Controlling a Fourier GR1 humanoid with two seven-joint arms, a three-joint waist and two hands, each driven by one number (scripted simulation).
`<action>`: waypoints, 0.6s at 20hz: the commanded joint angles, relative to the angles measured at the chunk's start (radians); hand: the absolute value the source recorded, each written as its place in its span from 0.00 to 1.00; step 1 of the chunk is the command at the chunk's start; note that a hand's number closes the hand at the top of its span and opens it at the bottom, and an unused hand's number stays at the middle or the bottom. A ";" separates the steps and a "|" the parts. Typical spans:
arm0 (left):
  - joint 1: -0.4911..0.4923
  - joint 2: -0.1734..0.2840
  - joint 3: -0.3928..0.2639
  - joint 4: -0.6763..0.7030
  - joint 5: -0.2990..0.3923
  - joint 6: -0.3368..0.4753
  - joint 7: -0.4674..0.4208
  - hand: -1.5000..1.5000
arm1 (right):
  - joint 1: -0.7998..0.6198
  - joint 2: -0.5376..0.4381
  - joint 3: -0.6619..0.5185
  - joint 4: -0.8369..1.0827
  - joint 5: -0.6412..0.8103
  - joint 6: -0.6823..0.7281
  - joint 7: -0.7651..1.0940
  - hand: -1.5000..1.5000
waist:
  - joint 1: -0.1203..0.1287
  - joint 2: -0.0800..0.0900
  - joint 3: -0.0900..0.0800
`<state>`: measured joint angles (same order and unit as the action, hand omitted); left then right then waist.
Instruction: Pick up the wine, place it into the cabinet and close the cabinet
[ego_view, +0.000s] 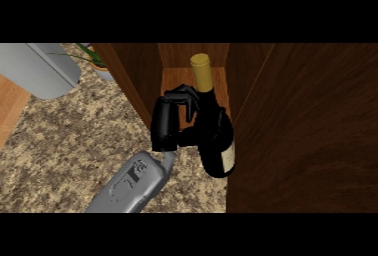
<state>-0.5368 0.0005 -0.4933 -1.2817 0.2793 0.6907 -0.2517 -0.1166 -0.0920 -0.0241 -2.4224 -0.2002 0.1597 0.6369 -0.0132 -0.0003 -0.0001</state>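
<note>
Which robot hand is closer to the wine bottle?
The left hand. Its fingers curl round the wine bottle from the bottle's left side, at the cabinet opening. The right hand shows nowhere in the head view, so how far away it is cannot be told.

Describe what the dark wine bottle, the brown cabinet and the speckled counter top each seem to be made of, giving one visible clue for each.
Dark wine bottle with a gold-capped neck: probably glass, going by its dark smooth body and pale label.
Brown cabinet: looks like stained wood, with visible grain streaks.
Speckled beige counter top: resembles granite or similar stone, given its mottled flecks.
</note>
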 joint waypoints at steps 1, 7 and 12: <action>0.000 0.000 -0.035 0.073 0.010 0.044 -0.095 1.00 | 0.011 -0.028 -0.055 -0.089 -0.122 0.020 0.028 0.00 | -0.003 0.001 0.000; -0.047 0.000 0.015 0.116 0.024 0.053 -0.105 1.00 | 0.023 -0.050 -0.116 -0.109 -0.173 0.026 0.048 0.00 | -0.003 0.000 0.000; -0.018 0.000 0.118 0.187 0.058 -0.069 -0.188 1.00 | 0.012 0.008 -0.005 -0.078 -0.038 -0.002 0.012 0.00 | 0.006 0.000 0.000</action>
<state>-0.5590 0.0006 -0.4177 -1.1245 0.3276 0.6526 -0.4052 -0.1087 -0.0960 -0.0452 -2.4184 -0.2106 0.1753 0.6222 -0.0128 0.0003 -0.0001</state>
